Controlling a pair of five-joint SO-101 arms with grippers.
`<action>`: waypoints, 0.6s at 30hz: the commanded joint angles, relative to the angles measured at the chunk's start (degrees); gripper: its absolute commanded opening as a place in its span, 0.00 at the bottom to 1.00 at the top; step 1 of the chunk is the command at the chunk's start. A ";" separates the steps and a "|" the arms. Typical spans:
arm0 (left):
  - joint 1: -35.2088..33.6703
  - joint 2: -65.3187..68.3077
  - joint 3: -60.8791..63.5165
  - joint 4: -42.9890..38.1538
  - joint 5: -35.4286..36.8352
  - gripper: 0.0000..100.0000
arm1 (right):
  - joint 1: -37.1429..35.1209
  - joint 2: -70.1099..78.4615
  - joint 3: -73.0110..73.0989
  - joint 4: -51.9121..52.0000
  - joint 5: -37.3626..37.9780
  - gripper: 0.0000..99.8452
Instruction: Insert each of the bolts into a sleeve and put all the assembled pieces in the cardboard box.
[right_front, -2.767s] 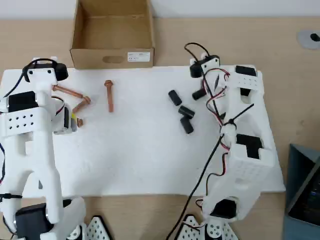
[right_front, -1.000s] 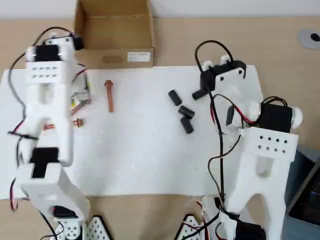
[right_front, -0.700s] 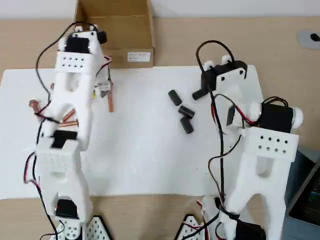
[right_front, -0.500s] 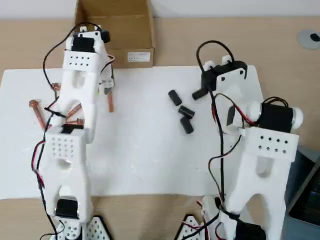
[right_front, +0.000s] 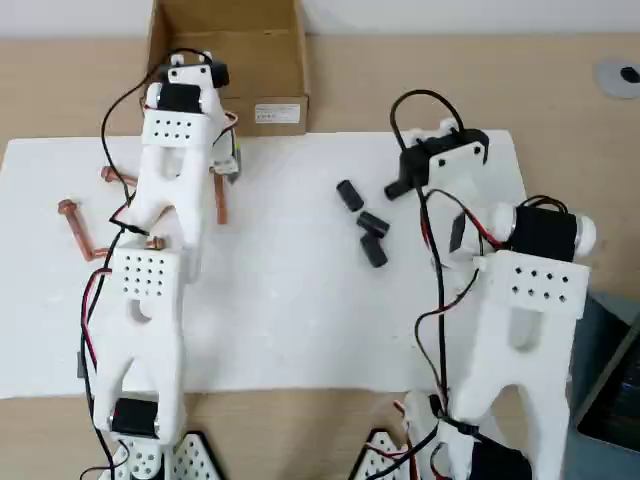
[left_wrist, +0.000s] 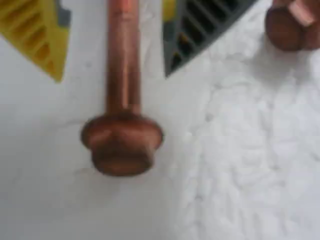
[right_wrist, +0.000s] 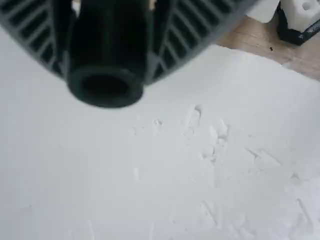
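A copper bolt lies on the white mat just in front of the cardboard box. My left gripper is down over its shank and open, one finger on each side with gaps; the bolt shows head-first between my left gripper fingers. My right gripper is shut on a black sleeve at the mat's far right; the sleeve points open-end out of my right gripper. Three more black sleeves lie mid-mat.
Four other copper bolts lie at the mat's left side, beside the left arm. One of their heads sits close to the left gripper. A dark bin stands off the mat at the right edge.
The left arm swung from the left-hand bolts toward the box and lowered its open gripper over the single bolt. The right arm, holding its sleeve, bent out to the right.
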 joint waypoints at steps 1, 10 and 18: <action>0.18 0.22 -2.55 0.09 0.00 0.15 | 0.75 -1.54 -0.04 -1.05 -0.18 0.01; -0.53 2.68 -2.55 -2.29 0.09 0.15 | 0.75 -1.54 -0.04 -1.05 -0.09 0.01; -2.02 6.11 -2.46 -5.01 0.18 0.09 | 0.75 -1.54 -0.04 -1.05 -0.09 0.01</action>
